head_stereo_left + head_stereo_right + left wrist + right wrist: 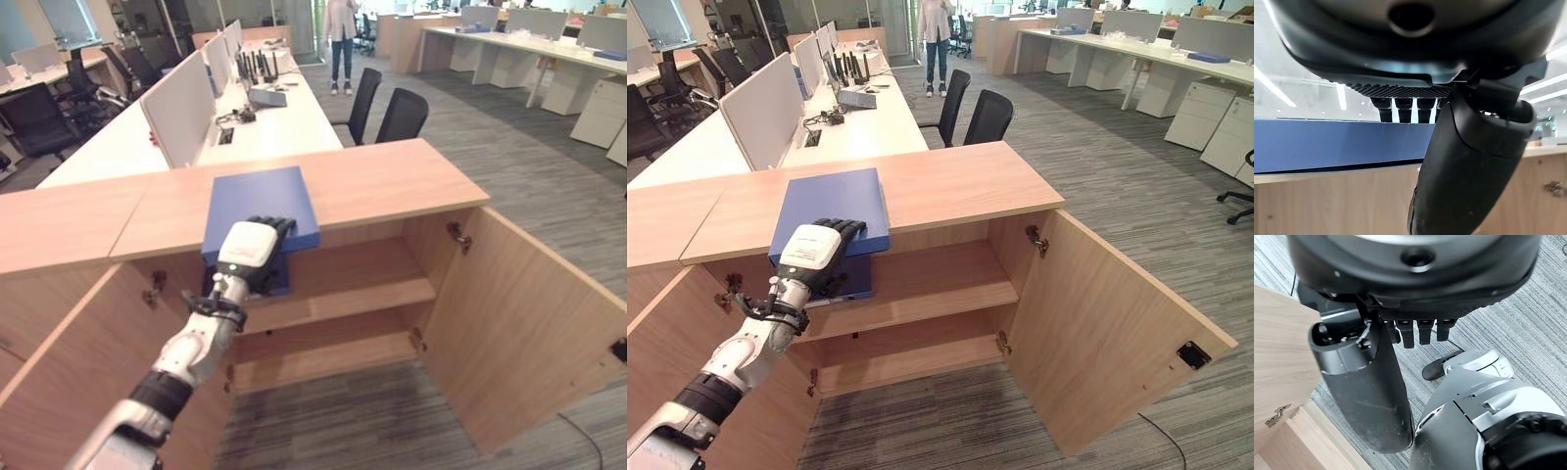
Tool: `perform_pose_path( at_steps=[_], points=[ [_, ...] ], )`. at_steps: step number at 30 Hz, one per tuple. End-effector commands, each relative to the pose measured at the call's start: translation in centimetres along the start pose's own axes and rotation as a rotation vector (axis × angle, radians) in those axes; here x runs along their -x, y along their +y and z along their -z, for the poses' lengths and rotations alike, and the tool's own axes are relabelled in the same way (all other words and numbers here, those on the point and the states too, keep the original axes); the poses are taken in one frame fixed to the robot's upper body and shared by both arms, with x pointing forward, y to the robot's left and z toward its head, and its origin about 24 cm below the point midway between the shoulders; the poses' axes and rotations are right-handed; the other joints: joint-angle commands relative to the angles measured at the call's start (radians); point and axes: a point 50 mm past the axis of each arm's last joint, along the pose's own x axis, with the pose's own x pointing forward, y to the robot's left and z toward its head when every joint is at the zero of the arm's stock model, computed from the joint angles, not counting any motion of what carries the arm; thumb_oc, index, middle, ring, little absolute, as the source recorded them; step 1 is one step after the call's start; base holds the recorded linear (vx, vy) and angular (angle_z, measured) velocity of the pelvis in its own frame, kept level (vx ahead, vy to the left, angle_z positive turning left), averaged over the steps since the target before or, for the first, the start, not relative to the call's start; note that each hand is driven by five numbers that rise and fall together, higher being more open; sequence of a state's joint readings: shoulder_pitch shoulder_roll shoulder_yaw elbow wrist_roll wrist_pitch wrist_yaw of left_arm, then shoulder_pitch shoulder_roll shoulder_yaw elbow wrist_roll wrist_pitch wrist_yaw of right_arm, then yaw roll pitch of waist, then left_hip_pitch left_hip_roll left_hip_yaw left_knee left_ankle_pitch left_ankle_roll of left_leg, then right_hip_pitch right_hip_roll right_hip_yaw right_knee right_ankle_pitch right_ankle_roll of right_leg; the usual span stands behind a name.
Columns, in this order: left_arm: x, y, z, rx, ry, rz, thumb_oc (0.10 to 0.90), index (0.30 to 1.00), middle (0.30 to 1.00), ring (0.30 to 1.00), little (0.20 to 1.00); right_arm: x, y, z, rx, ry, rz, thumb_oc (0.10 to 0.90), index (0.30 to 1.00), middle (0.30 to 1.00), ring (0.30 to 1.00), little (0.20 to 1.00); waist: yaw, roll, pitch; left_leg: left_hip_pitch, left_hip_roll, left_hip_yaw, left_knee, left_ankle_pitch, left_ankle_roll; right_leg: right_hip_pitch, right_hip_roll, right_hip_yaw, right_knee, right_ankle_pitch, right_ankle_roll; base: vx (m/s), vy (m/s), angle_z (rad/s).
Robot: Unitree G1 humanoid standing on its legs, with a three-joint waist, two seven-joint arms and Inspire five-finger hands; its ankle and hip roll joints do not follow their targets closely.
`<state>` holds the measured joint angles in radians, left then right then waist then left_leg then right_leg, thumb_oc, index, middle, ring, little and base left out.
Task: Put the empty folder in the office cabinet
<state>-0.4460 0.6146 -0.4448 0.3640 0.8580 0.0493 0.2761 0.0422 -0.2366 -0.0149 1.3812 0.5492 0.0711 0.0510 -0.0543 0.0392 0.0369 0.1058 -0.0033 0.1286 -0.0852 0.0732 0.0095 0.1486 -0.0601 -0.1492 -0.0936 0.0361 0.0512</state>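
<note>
Open-plan office floor with grey carpet is seen behind a low wooden office cabinet [323, 196], whose two doors stand wide open. On its top, overhanging the front edge, a blue folder [257, 201] lies flat. The left hand [251, 253] is placed at that overhanging near edge, fingers curled over the top face and thumb beneath, but the folder is not yet gripped there; a second blue item [854, 278] is seen on the upper shelf [362, 279] just under the hand, but what it is cannot be told. The right hand [1415, 330] hangs over the carpet beside the right door [519, 323], fingers relaxed and nothing in them.

The step in hand is judged to be the pick-up: the folder is not yet grasped. Next, it would have to be gripped, drawn toward the robot off the top, lowered past the front lip, and slid in level onto a shelf. Room is widest to the hand's right, where both shelves lie bare. The cabinet's top lip just below the fingers and the left door [69, 392] close beside the forearm are the edges to be cleared.
</note>
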Motion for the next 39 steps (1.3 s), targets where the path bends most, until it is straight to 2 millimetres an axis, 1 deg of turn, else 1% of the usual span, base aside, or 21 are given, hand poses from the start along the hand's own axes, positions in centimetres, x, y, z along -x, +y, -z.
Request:
perform_pose_path(
  at_steps=[1,4,5,6,7,8,9,11,15,20,25,27,30,31,32,33,34,35,36,38,39],
  points=[
    [-4.4,7.7,2.5,-0.171,0.087,-0.266,0.800,0.900,0.900,0.900,0.900,0.0,-0.4,-0.2,0.070,0.028,0.035,0.800,0.900,0.900,0.900,0.900,-0.008,-0.043,-0.012,0.035,-0.007,-0.038,-0.002,-0.164,-0.039,0.022,-0.065,-0.063,0.006,-0.050,0.083,0.00,0.000,0.00],
    [-4.5,7.3,2.7,-0.195,0.104,-0.247,0.800,0.900,0.900,0.900,0.900,0.0,-0.3,-0.3,0.075,0.024,0.034,0.800,0.900,0.900,0.900,0.900,-0.009,-0.043,-0.011,0.036,-0.007,-0.037,-0.002,-0.165,-0.039,0.022,-0.064,-0.063,0.006,-0.051,0.083,0.00,0.000,0.00],
    [-4.4,6.6,3.2,-0.203,0.134,-0.226,0.590,0.585,0.585,0.585,0.585,0.0,-0.2,-0.3,0.074,0.023,0.035,0.800,0.900,0.900,0.900,0.900,-0.009,-0.042,-0.010,0.037,-0.006,-0.035,-0.002,-0.164,-0.039,0.022,-0.063,-0.061,0.006,-0.052,0.081,0.00,0.000,0.00],
    [-4.3,6.3,3.5,-0.201,0.154,-0.214,0.541,0.512,0.512,0.512,0.512,0.0,-0.2,-0.3,0.077,0.024,0.034,0.800,0.900,0.900,0.900,0.900,-0.009,-0.043,-0.010,0.038,-0.006,-0.035,-0.002,-0.164,-0.038,0.023,-0.063,-0.060,0.006,-0.052,0.081,0.00,0.000,0.00],
    [-4.3,6.3,3.5,-0.201,0.155,-0.214,0.541,0.512,0.512,0.512,0.512,0.0,-0.2,-0.3,0.077,0.024,0.034,0.800,0.900,0.900,0.900,0.900,-0.009,-0.043,-0.010,0.038,-0.006,-0.035,-0.002,-0.164,-0.038,0.023,-0.063,-0.060,0.006,-0.052,0.081,0.00,0.000,0.00],
    [-4.1,5.8,3.8,-0.195,0.172,-0.197,0.507,0.460,0.460,0.460,0.460,0.0,-0.1,-0.2,0.079,0.024,0.032,0.800,0.900,0.900,0.900,0.900,-0.009,-0.043,-0.010,0.039,-0.007,-0.035,-0.002,-0.165,-0.038,0.024,-0.062,-0.059,0.006,-0.053,0.081,0.00,0.000,0.00],
    [-3.8,5.1,4.3,-0.188,0.206,-0.175,0.400,0.300,0.300,0.300,0.300,0.0,-0.1,-0.2,0.082,0.023,0.032,0.800,0.900,0.900,0.900,0.900,-0.010,-0.044,-0.010,0.040,-0.006,-0.034,-0.002,-0.165,-0.038,0.025,-0.062,-0.058,0.006,-0.054,0.080,0.00,0.000,0.00],
    [-3.4,4.3,4.8,-0.170,0.239,-0.148,0.400,0.300,0.300,0.300,0.300,0.0,0.0,-0.3,0.084,0.022,0.033,0.800,0.900,0.900,0.900,0.900,-0.008,-0.046,-0.010,0.041,-0.006,-0.033,-0.002,-0.166,-0.038,0.025,-0.062,-0.057,0.006,-0.054,0.079,0.00,0.000,0.00],
    [-2.9,3.6,5.3,-0.146,0.272,-0.131,0.400,0.300,0.300,0.300,0.300,0.0,0.0,-0.2,0.084,0.025,0.034,0.800,0.900,0.900,0.900,0.900,-0.008,-0.047,-0.010,0.043,-0.006,-0.032,-0.002,-0.166,-0.038,0.026,-0.061,-0.056,0.006,-0.056,0.078,0.00,0.000,0.00],
    [-2.2,2.7,5.3,-0.110,0.279,-0.116,0.400,0.300,0.300,0.300,0.300,0.0,0.1,-0.1,0.091,0.023,0.033,0.800,0.900,0.900,0.900,0.900,-0.005,-0.048,-0.009,0.044,-0.006,-0.033,-0.002,-0.167,-0.037,0.027,-0.061,-0.055,0.006,-0.056,0.076,0.00,0.000,0.00],
    [-1.0,1.1,5.5,-0.069,0.299,-0.073,0.400,0.300,0.300,0.300,0.300,0.0,0.2,-0.2,0.099,0.015,0.035,0.800,0.900,0.900,0.900,0.900,-0.002,-0.049,-0.010,0.047,-0.006,-0.033,-0.002,-0.169,-0.036,0.029,-0.061,-0.055,0.006,-0.056,0.075,0.00,0.000,0.00],
    [-0.7,0.8,5.5,-0.058,0.302,-0.067,0.400,0.300,0.300,0.300,0.300,0.0,0.2,-0.3,0.100,0.014,0.036,0.800,0.900,0.900,0.900,0.900,-0.001,-0.050,-0.010,0.048,-0.006,-0.033,-0.002,-0.169,-0.035,0.029,-0.061,-0.054,0.006,-0.056,0.075,0.00,0.000,0.00],
    [-0.2,0.3,5.3,0.024,0.307,-0.066,0.400,0.300,0.300,0.300,0.300,0.0,0.3,-0.4,0.098,0.009,0.034,0.800,0.900,0.900,0.900,0.900,0.002,-0.051,-0.009,0.048,-0.006,-0.035,-0.002,-0.169,-0.035,0.028,-0.060,-0.055,0.006,-0.056,0.074,0.00,0.000,0.00],
    [-0.1,0.8,4.3,0.122,0.270,-0.113,0.400,0.300,0.300,0.300,0.300,-0.1,0.3,-0.3,0.095,0.008,0.034,0.800,0.900,0.900,0.900,0.900,0.007,-0.053,-0.006,0.046,-0.007,-0.038,-0.002,-0.169,-0.035,0.027,-0.060,-0.057,0.006,-0.055,0.073,0.00,0.000,0.00],
    [0.0,0.9,4.4,0.123,0.271,-0.112,0.400,0.300,0.300,0.300,0.300,0.0,0.3,-0.3,0.097,0.009,0.034,0.800,0.900,0.900,0.900,0.900,0.006,-0.052,-0.007,0.046,-0.007,-0.038,-0.002,-0.169,-0.035,0.027,-0.060,-0.057,0.006,-0.055,0.073,0.00,0.000,0.00],
    [0.2,1.5,3.5,0.198,0.233,-0.151,0.400,0.300,0.300,0.300,0.300,-0.1,0.3,-0.2,0.091,0.009,0.034,0.800,0.900,0.900,0.900,0.900,0.010,-0.054,-0.005,0.045,-0.007,-0.040,-0.002,-0.168,-0.034,0.027,-0.060,-0.059,0.006,-0.055,0.073,0.00,0.000,0.00],
    [0.7,1.8,2.5,0.271,0.191,-0.172,0.400,0.300,0.300,0.300,0.300,-0.1,0.3,0.0,0.085,0.013,0.034,0.800,0.900,0.900,0.900,0.900,0.014,-0.055,-0.004,0.044,-0.008,-0.042,-0.002,-0.169,-0.033,0.027,-0.061,-0.060,0.006,-0.055,0.072,0.00,0.000,0.00],
    [1.4,2.3,0.7,0.406,0.111,-0.189,0.400,0.300,0.300,0.300,0.300,-0.1,0.3,0.2,0.076,0.018,0.035,0.800,0.900,0.900,0.900,0.900,0.020,-0.057,0.001,0.041,-0.009,-0.046,-0.002,-0.169,-0.031,0.025,-0.061,-0.062,0.006,-0.052,0.072,0.00,0.000,0.00],
    [1.5,2.3,0.8,0.408,0.111,-0.187,0.400,0.300,0.300,0.300,0.300,0.0,0.2,0.2,0.077,0.018,0.036,0.800,0.900,0.900,0.900,0.900,0.019,-0.057,-0.001,0.040,-0.009,-0.046,-0.002,-0.169,-0.031,0.024,-0.061,-0.062,0.006,-0.052,0.073,0.00,0.000,0.00],
    [2.3,3.0,-1.5,0.587,-0.004,-0.187,0.400,0.300,0.300,0.300,0.300,0.0,0.1,0.3,0.081,0.021,0.040,0.800,0.900,0.900,0.900,0.900,0.023,-0.059,0.004,0.036,-0.010,-0.047,-0.002,-0.168,-0.030,0.021,-0.062,-0.065,0.006,-0.049,0.073,0.00,0.006,0.06],
    [3.4,3.8,-2.6,0.731,-0.077,-0.190,0.400,0.300,0.300,0.300,0.300,0.0,0.0,0.3,0.081,0.021,0.041,0.800,0.900,0.900,0.900,0.900,0.029,-0.061,0.009,0.032,-0.011,-0.048,-0.002,-0.166,-0.029,0.019,-0.063,-0.068,0.006,-0.046,0.074,0.00,0.004,0.05]
  ],
)
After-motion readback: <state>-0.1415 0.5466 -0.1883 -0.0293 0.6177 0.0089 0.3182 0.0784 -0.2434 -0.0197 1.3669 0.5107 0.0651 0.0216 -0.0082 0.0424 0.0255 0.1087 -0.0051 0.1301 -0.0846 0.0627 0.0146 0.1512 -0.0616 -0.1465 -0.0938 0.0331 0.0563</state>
